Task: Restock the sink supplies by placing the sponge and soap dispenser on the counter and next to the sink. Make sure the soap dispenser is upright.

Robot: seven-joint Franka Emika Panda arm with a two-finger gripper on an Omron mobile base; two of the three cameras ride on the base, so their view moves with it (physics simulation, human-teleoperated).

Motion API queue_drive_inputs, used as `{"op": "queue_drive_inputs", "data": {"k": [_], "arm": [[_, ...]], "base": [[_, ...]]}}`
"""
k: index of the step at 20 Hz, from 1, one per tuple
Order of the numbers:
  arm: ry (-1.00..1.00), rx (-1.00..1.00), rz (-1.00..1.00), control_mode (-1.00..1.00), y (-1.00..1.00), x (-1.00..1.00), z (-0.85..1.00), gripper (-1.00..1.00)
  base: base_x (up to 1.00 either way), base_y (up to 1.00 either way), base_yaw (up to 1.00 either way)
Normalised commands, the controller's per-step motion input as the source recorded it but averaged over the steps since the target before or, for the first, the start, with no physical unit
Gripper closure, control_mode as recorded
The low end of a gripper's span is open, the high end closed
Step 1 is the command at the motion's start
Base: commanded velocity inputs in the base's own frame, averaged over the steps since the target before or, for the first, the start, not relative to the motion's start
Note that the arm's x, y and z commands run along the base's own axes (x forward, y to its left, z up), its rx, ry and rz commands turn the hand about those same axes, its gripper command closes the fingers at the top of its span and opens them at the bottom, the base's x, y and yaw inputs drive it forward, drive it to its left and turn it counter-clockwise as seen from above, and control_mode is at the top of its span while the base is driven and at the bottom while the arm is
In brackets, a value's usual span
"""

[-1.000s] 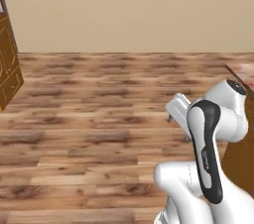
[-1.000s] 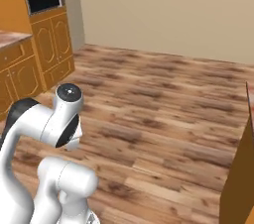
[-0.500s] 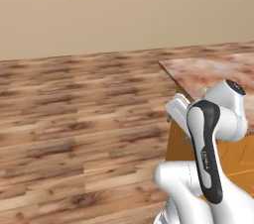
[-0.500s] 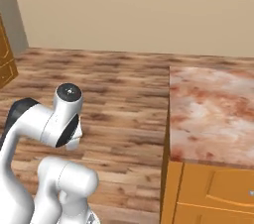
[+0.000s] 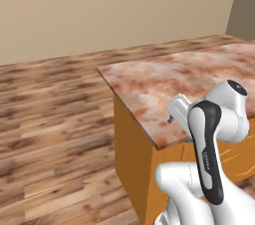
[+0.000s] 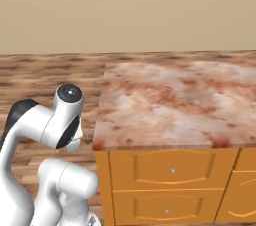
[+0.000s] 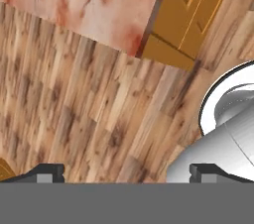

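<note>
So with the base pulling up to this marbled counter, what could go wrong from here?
1. The folded white arm sits close to the corner of the reddish-brown marbled stone counter; driving nearer could clip the edge.
2. The open pincer points down at the wooden plank floor and holds nothing, and the visible countertop shows no supplies, so the search may run long.

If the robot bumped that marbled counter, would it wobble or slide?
Probably not. The counter looks like a stone slab, so likely stiff and heavy. It rests on broad orange cabinets standing on the floor, so tipping seems unlikely. Its flat, smooth-looking top might let small things slide.
</note>
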Motion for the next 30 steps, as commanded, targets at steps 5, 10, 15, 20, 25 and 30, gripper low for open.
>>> {"op": "queue_drive_inputs", "data": {"k": [5, 10, 15, 20, 25, 30], "arm": [[0.0, 0.0, 0.0, 1.0, 0.0, 0.0, 0.0, -1.0], [0.0, 0.0, 0.0, 1.0, 0.0, 0.0, 0.0, -1.0], [0.0, 0.0, 0.0, 1.0, 0.0, 0.0, 0.0, -1.0], [0.0, 0.0, 0.0, 1.0, 0.0, 0.0, 0.0, -1.0], [0.0, 0.0, 0.0, 1.0, 0.0, 0.0, 0.0, -1.0], [0.0, 0.0, 0.0, 1.0, 0.0, 0.0, 0.0, -1.0]], "base": [[0.37, -0.64, -0.28], [0.45, -0.68, -0.22], [0.39, -0.88, -0.18], [0.42, -0.83, -0.14], [0.39, -0.77, -0.1], [0.03, -0.7, -0.01]]}}
